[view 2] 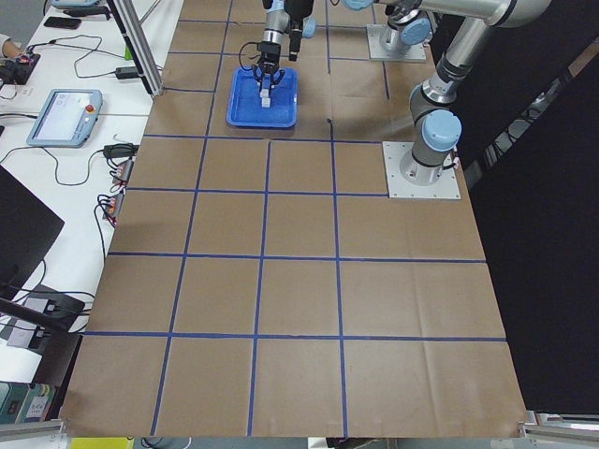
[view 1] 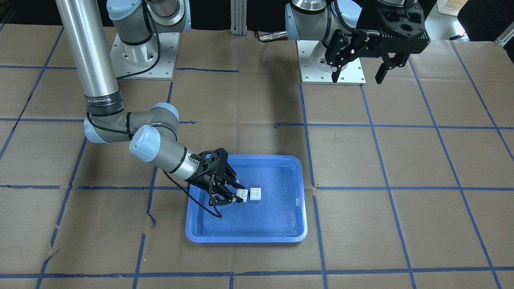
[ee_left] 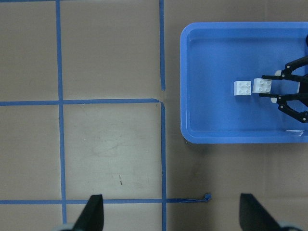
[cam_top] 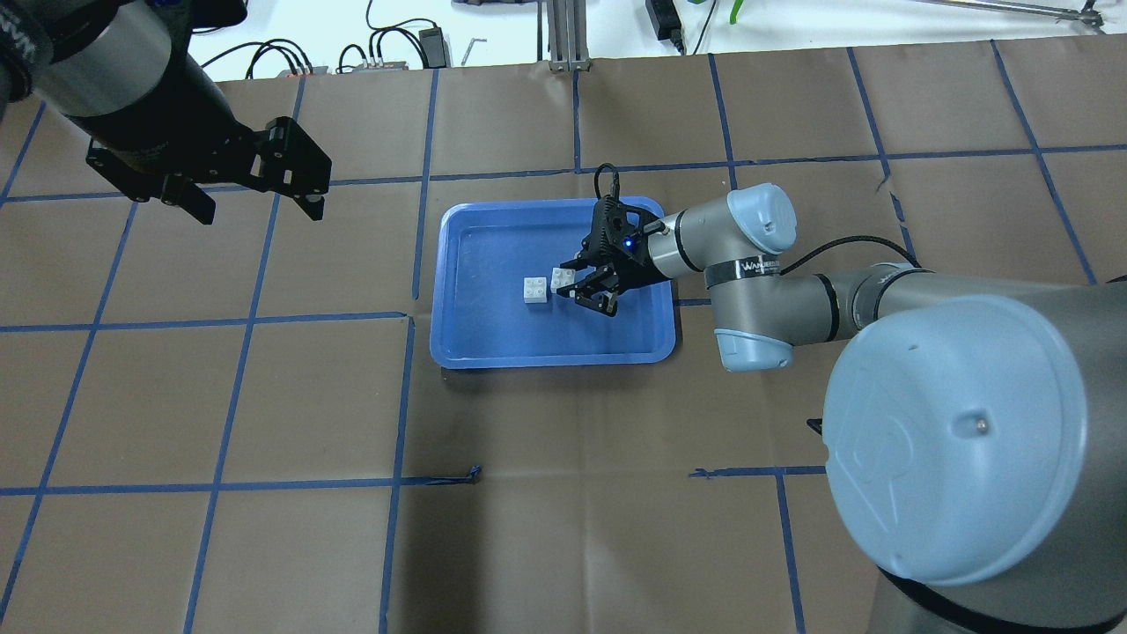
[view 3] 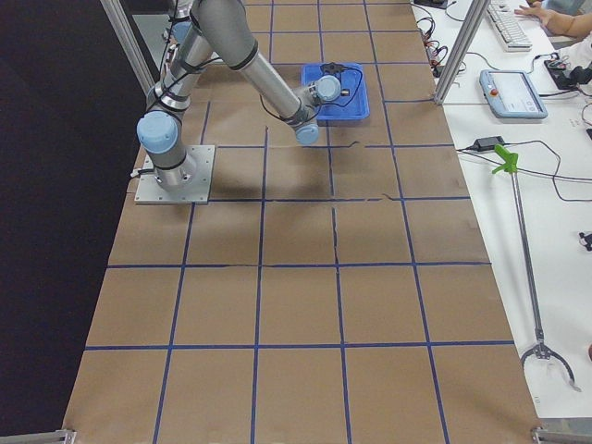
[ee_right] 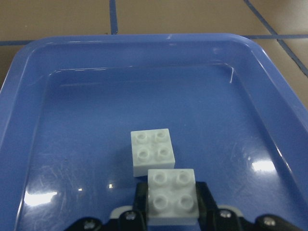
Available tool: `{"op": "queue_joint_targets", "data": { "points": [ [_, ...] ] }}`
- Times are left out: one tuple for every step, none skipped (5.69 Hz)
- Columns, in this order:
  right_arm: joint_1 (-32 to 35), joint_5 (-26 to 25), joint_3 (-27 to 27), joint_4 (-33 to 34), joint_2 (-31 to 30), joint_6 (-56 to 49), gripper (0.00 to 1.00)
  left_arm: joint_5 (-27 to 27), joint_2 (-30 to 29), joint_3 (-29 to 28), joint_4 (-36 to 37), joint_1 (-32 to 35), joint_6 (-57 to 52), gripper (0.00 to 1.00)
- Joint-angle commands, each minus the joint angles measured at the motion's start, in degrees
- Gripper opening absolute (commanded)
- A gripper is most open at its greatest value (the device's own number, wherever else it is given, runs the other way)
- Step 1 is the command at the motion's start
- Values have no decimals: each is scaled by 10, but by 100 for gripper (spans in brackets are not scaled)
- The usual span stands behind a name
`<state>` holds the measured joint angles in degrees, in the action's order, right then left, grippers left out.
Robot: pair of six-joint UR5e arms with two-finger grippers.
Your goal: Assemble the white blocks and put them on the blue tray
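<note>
Grips one white block (ee_right: 172,196) in the right tool (cam_top: 581,284), low inside the blue tray (cam_top: 546,339). Has the second white block (ee_right: 152,150) just beside it at nine o'clock, overhead view, studs up. Holds the left tool (cam_top: 261,213) spread apart above the worktop (cam_top: 264,396), off at ten o'clock.

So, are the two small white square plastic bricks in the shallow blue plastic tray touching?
Apart: front-facing view shows blue tray between gripper-side brick and other brick.
</note>
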<state>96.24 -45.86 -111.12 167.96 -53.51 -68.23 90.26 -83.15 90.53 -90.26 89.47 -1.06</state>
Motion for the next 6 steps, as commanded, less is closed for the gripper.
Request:
{"op": "queue_joint_targets", "data": {
  "points": [
    [6, 0, -1, 8, 7, 14, 22, 0, 0, 0, 0, 0, 0, 99],
    [9, 1, -1, 8, 9, 14, 23, 0, 0, 0, 0, 0, 0, 99],
    [9, 0, -1, 8, 9, 14, 23, 0, 0, 0, 0, 0, 0, 99],
    [9, 1, -1, 8, 9, 14, 23, 0, 0, 1, 0, 0, 0, 99],
    [9, 1, -1, 8, 9, 14, 24, 0, 0, 1, 0, 0, 0, 99],
    [9, 0, -1, 8, 10, 14, 25, 0, 1, 1, 0, 0, 0, 99]
  ]
}}
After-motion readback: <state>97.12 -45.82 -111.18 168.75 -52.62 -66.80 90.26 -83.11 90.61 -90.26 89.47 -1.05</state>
